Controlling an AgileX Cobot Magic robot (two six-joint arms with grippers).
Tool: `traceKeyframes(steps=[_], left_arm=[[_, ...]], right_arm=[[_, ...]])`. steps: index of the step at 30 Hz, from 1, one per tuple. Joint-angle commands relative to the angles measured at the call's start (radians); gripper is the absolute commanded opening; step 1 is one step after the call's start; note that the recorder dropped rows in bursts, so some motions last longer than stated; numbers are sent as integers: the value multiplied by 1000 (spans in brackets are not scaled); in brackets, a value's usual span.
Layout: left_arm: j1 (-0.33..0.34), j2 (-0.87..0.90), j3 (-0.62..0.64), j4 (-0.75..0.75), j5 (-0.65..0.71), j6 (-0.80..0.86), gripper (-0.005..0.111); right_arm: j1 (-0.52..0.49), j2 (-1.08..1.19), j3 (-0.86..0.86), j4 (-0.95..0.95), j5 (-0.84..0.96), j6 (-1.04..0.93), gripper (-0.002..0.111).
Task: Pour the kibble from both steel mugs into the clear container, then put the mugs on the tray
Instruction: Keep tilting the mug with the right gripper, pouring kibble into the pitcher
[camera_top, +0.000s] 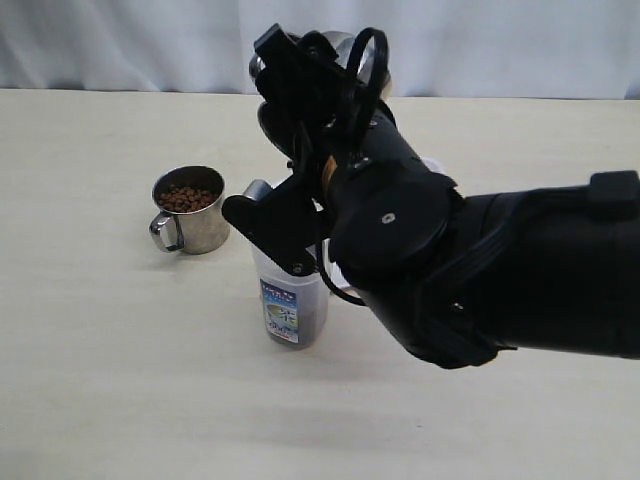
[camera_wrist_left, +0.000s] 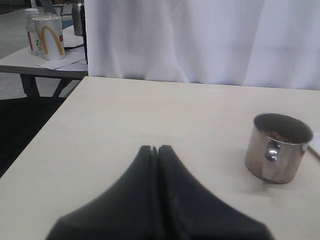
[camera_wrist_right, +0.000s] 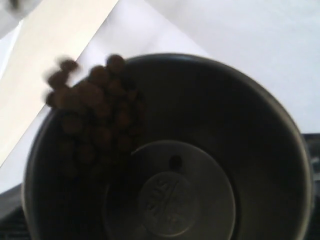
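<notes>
Over the middle of the pale wooden table (camera_top: 100, 380), the right gripper (camera_top: 310, 70) is clamped on a short shiny stainless-steel mug (camera_top: 372, 65), held aloft and tipped well over. The black arm hides most of the grip from where I stand. The right wrist view looks straight into this tipped mug (camera_wrist_right: 210, 150): the base is bare except for one stray pellet, and the small round brown kibble (camera_wrist_right: 95, 110) is bunched against the low side of the rim, with a few blurred pellets past the edge. Beyond that rim are a strip of table and a white surface (camera_wrist_right: 150, 30); what that surface is, I cannot tell. Lower in the exterior view, partly behind the arm's black hardware, the tall translucent frosted plastic container (camera_top: 292, 300) stands upright on the table, its blue-and-white label (camera_top: 282, 312) low on the side facing me. Its rim is hidden, so whether the mug hangs directly over it I cannot tell. Near the container, to its left and apart from it, a second steel mug (camera_top: 190, 208) stands upright with its looped handle toward me and brown pellets (camera_top: 187, 198) inside. The left gripper (camera_wrist_left: 155, 150) has its two black fingers pressed together on nothing, well above the bare table, with that second mug well off to one side. A white curtain (camera_top: 120, 40) closes off the back.
</notes>
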Motion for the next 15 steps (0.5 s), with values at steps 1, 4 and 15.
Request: traceKeyframes(steps=[1, 4, 15], left_arm=[[-8, 0, 3, -2, -1, -5, 0], [-8, 0, 3, -2, -1, -5, 0], [-8, 0, 3, -2, -1, -5, 0]], right_arm=[[1, -4, -3, -24, 19, -9, 4], [1, -4, -3, -24, 32, -9, 4], [24, -4, -3, -24, 43, -9, 4]])
